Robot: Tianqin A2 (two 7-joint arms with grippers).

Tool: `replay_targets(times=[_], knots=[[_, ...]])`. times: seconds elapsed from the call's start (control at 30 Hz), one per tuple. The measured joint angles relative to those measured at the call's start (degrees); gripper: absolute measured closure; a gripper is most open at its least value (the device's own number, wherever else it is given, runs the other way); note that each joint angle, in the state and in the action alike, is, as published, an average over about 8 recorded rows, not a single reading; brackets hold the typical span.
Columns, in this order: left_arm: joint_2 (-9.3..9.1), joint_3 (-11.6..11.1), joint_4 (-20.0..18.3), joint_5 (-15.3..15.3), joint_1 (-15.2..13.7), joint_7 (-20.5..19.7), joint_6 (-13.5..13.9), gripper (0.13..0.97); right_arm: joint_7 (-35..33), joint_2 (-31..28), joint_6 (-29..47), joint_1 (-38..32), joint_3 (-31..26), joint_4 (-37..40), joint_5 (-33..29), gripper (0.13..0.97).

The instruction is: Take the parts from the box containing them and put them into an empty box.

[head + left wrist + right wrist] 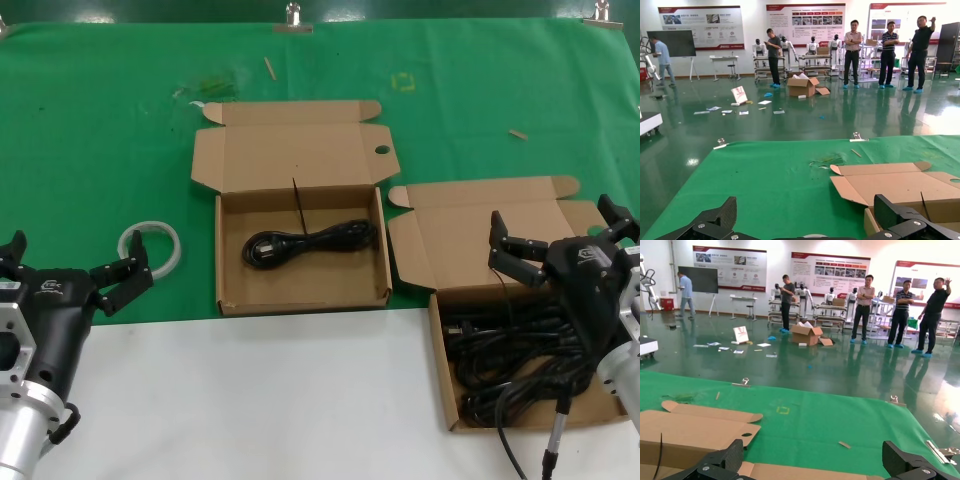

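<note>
**Both arms hovering, cords split between two cartons**

I see my right gripper spread wide and holding nothing above the full box at four o'clock. Its tangled power cords are partly hidden behind the arm, so I cannot count them. One cord lies in the centre box. My left gripper is spread at eight o'clock, beside the white ring, with its far finger cut off.

Black cords, brown cartons, green cloth, seemingly white ring.
</note>
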State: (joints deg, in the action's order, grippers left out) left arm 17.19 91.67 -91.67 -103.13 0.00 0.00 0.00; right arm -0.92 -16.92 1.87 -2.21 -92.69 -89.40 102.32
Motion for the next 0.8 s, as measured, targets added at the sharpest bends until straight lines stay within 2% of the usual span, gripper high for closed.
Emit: replay_targets(times=[0.8], knots=[[0.0,0.0,0.0,0.0,0.0,0.0,0.0,0.132,0.0,0.0,0.0,0.0,0.0,0.0,0.0,0.129]])
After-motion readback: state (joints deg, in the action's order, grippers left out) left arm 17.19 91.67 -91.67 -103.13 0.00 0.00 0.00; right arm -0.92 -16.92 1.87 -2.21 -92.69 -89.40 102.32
